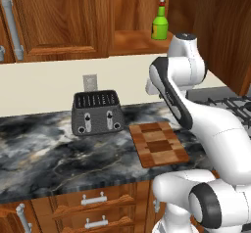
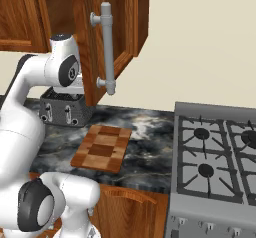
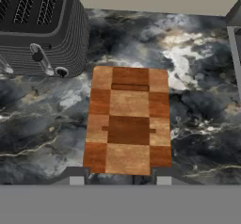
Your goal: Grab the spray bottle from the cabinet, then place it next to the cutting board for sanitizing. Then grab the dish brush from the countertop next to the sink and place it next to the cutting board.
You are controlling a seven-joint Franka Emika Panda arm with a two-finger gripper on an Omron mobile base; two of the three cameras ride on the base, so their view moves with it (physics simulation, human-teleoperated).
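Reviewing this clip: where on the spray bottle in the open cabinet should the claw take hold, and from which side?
Probably the round green body of the spray bottle, approached level from the cabinet's open front. It stands upright on the shelf; the narrow neck and white head offer less to clamp on.

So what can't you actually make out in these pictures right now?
- Gripper: in the hand view only the fingertips rise at the bottom, apart with nothing between; in the left base view the arm hides the hand.
- Spray bottle: in the left base view, too small to read its spray head.
- Toaster: partly behind the arm in the right base view.
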